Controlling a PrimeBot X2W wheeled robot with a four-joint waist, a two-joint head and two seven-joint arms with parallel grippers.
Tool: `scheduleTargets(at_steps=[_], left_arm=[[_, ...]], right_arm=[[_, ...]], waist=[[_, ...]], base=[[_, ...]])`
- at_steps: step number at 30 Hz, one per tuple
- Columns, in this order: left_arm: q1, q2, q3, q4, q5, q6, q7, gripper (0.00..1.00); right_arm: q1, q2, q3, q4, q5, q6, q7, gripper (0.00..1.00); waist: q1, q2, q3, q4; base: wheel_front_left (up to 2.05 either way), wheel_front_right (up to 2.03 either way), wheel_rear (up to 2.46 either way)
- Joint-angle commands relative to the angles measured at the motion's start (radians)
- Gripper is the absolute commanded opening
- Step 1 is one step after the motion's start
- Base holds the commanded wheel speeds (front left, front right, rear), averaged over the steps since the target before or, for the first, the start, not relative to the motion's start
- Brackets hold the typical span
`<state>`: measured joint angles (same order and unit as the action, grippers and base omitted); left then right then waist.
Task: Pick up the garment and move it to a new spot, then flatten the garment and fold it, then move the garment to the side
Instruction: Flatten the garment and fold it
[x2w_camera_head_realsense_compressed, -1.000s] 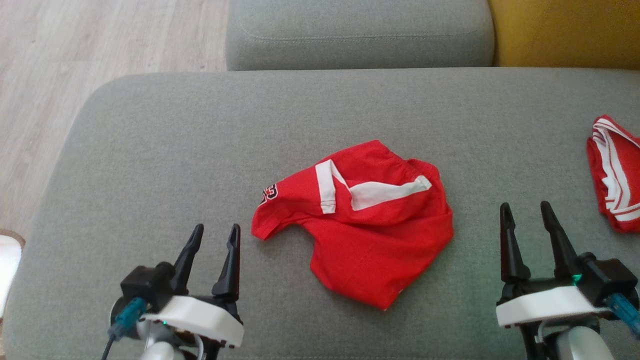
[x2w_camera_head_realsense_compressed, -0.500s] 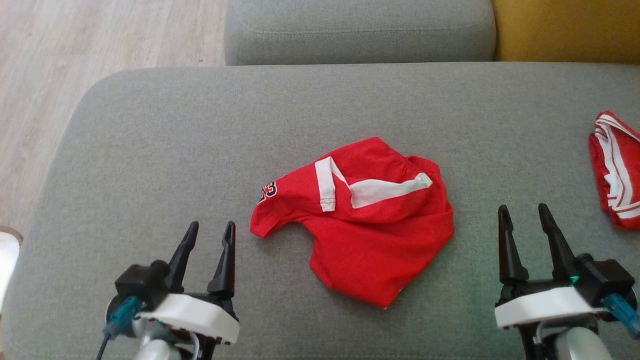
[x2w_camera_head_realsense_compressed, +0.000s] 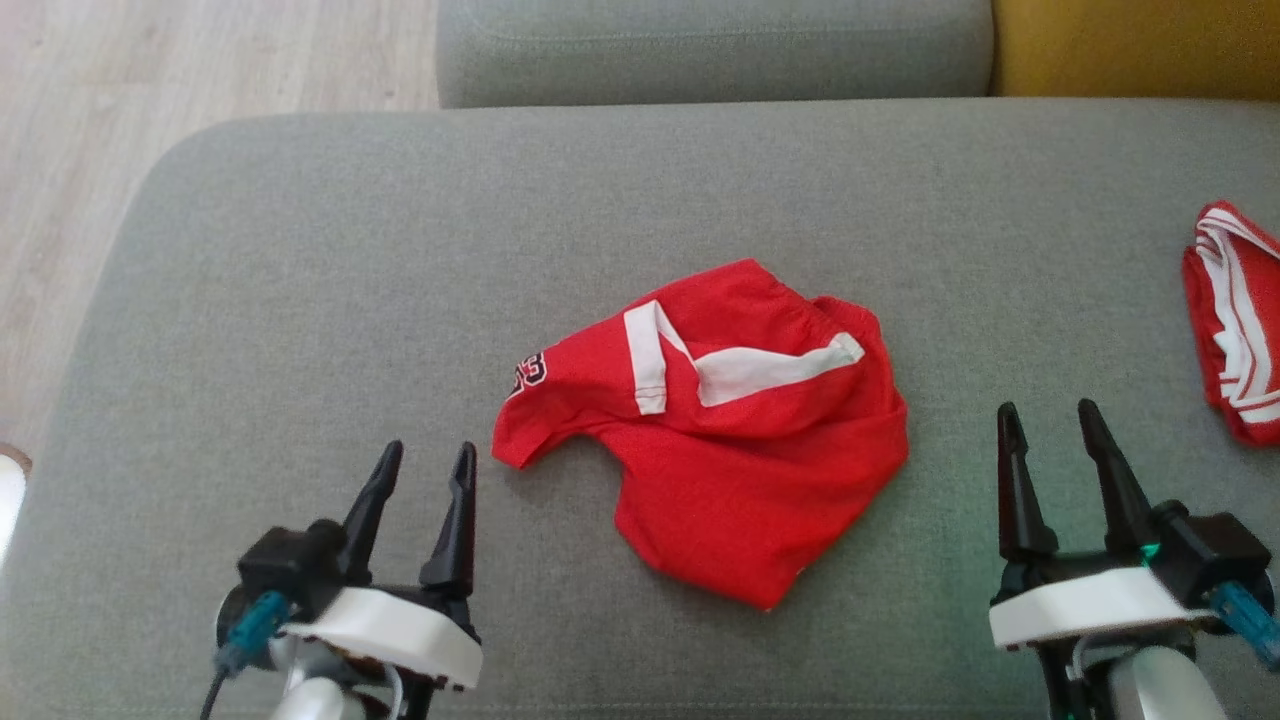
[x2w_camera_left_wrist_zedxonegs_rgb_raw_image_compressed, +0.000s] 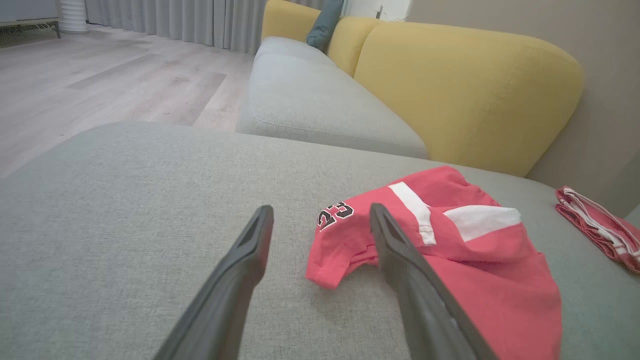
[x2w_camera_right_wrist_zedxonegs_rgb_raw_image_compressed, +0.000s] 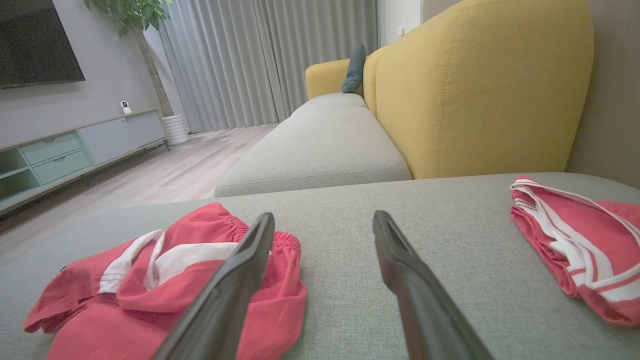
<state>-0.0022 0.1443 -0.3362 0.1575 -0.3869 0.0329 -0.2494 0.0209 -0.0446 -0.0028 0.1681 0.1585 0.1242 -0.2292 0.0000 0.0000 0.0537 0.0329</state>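
Two red garments: the garment (x2w_camera_head_realsense_compressed: 720, 450) bearing one "23" print, and a striped garment (x2w_camera_head_realsense_compressed: 1235, 340). Two claws, the left claw (x2w_camera_head_realsense_compressed: 430, 450) and the right claw (x2w_camera_head_realsense_compressed: 1047, 408), with two dark fingers on each, four in all. Two grey seat cushions: a near cushion (x2w_camera_head_realsense_compressed: 300, 300) and a far cushion (x2w_camera_head_realsense_compressed: 700, 50). Two yellow backrests: a near backrest (x2w_camera_right_wrist_zedxonegs_rgb_raw_image_compressed: 475, 90) and a far backrest (x2w_camera_right_wrist_zedxonegs_rgb_raw_image_compressed: 325, 77). One teal pillow (x2w_camera_right_wrist_zedxonegs_rgb_raw_image_compressed: 354, 67). By the wall are one TV (x2w_camera_right_wrist_zedxonegs_rgb_raw_image_compressed: 35, 40), one cabinet (x2w_camera_right_wrist_zedxonegs_rgb_raw_image_compressed: 75, 145), one plant (x2w_camera_right_wrist_zedxonegs_rgb_raw_image_compressed: 135, 15) and one small white camera (x2w_camera_right_wrist_zedxonegs_rgb_raw_image_compressed: 126, 107).

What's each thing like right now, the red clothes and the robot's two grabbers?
red garment: crumpled, lying on the grey cushion, not held.
striped red garment: folded, at the cushion's right side.
left gripper: jaws open, empty.
right gripper: jaws open, empty.
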Motion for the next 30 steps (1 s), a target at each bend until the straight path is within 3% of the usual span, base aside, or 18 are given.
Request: scheduleTargets(at_steps=[1,12,28,29,30], left_arm=[[-0.051,-0.005,0.032,-0.023,0.018,-0.013,-0.012,1.0],[-0.23,-0.06,-0.115,0.127,0.069,-0.086,0.004,1.0],[-0.411,-0.083,-0.128,0.386,0.059,-0.088,-0.007,1.0],[-0.416,-0.083,-0.126,0.392,0.058,-0.085,-0.008,0.87],[-0.419,-0.084,-0.124,0.397,0.058,-0.083,-0.009,0.59]], right_arm=[[-0.056,-0.006,0.025,-0.034,0.003,0.007,-0.01,1.0],[-0.11,-0.006,0.046,-0.04,0.0,0.007,-0.01,1.0],[-0.158,-0.006,0.047,-0.015,0.02,0.007,-0.026,1.0],[-0.159,-0.006,0.047,-0.013,0.021,0.007,-0.027,1.0],[-0.16,-0.006,0.047,-0.012,0.022,0.007,-0.028,1.0]], waist=[[0.0,0.0,0.015,-0.005],[0.0,0.0,0.128,-0.068],[0.0,0.0,0.218,-0.17],[0.0,0.0,0.218,-0.172],[0.0,0.0,0.219,-0.173]], base=[[0.0,0.0,0.0],[0.0,0.0,0.0],[0.0,0.0,0.0],[0.0,0.0,0.0],[0.0,0.0,0.0]])
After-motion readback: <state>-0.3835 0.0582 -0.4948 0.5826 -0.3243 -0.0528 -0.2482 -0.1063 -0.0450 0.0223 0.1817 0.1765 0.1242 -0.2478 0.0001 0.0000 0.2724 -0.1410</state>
